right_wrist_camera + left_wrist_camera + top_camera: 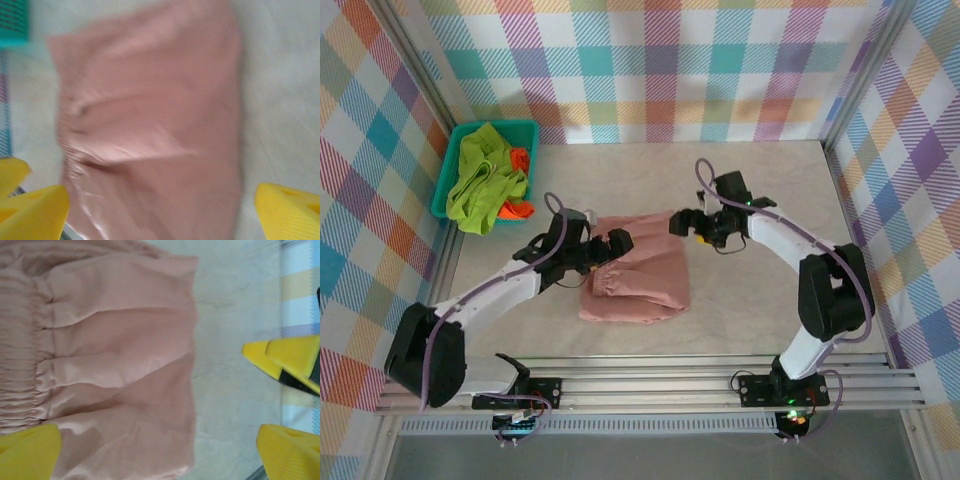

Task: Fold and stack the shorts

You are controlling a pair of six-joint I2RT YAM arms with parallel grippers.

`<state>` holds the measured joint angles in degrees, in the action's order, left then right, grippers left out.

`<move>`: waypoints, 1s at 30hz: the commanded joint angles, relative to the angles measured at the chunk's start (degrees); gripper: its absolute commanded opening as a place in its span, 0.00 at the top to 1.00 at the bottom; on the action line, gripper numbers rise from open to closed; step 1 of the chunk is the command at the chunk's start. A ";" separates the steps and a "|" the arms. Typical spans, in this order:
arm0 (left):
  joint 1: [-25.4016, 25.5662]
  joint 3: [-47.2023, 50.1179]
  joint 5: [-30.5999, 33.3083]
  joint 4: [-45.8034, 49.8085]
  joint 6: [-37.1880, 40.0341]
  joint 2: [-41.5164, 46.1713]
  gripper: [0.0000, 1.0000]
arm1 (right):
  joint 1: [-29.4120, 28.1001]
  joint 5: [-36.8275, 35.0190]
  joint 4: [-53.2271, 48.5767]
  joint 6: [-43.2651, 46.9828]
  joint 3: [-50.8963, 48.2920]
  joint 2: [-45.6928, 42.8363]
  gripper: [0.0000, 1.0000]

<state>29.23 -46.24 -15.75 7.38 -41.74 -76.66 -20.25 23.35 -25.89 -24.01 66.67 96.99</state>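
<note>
The dusty pink shorts (pixel 638 282) lie flat on the table's middle, gathered waistband (pixel 20 365) toward the left arm. My left gripper (pixel 615 246) hovers over their upper left part, open, its yellow fingertips (pixel 27 452) wide apart with nothing between them. Over the upper right corner my right gripper (pixel 688 227) is also open and empty above the pink cloth (pixel 155 125), fingertips (pixel 290 210) spread wide. The lime green shorts (pixel 480 180) and the orange shorts (pixel 518 160) lie bunched in the teal basket.
The teal mesh basket (pixel 448 170) stands at the far left against the checked wall (pixel 660 60). Bare table (pixel 770 190) surrounds the pink shorts. The right gripper's yellow fingers (pixel 287 362) show in the left wrist view, close by.
</note>
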 commanded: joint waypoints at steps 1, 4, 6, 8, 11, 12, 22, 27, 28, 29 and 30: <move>0.38 2.60 0.24 -0.64 0.32 -4.09 0.00 | 0.13 1.05 -0.45 2.17 -2.30 2.24 0.09; 0.38 4.58 0.70 -2.91 0.04 -7.13 0.00 | 0.13 2.34 0.66 2.11 -2.43 4.89 0.14; 0.32 5.75 1.06 -3.74 -0.06 -8.61 0.00 | 0.12 3.36 1.10 2.00 -2.05 6.66 0.17; 0.39 6.91 1.24 -4.66 -0.21 -9.45 0.00 | 0.12 4.01 1.62 1.80 -1.73 8.09 0.19; 0.36 8.48 1.33 -6.09 -0.75 -9.91 0.00 | 0.12 5.02 2.85 1.33 -1.38 9.69 0.22; 0.39 8.83 1.36 -6.40 -0.97 -10.06 0.00 | 0.17 5.47 3.12 1.25 -1.14 10.25 0.24; 0.39 9.76 1.42 -6.94 -0.93 -10.18 0.00 | -0.53 10.11 6.69 -1.38 0.03 12.86 0.37; 0.46 9.76 1.34 -7.08 -1.02 -10.19 0.00 | -1.54 9.55 5.94 -1.32 1.69 14.47 0.45; 0.41 9.76 1.33 -7.14 -0.99 -10.12 0.00 | -1.55 9.37 5.94 -1.38 1.70 14.54 0.48; 0.42 9.76 1.30 -7.18 -1.06 -9.88 0.00 | -1.60 9.02 5.99 -1.32 1.70 14.65 0.53; 0.47 9.85 1.33 -7.33 -1.03 -9.53 0.00 | -1.63 8.41 5.73 -1.05 1.84 14.63 0.60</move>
<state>29.23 -38.50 -15.33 -3.31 -42.41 -84.93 -21.47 31.11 -20.14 -25.30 67.20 110.67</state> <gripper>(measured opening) 0.999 0.437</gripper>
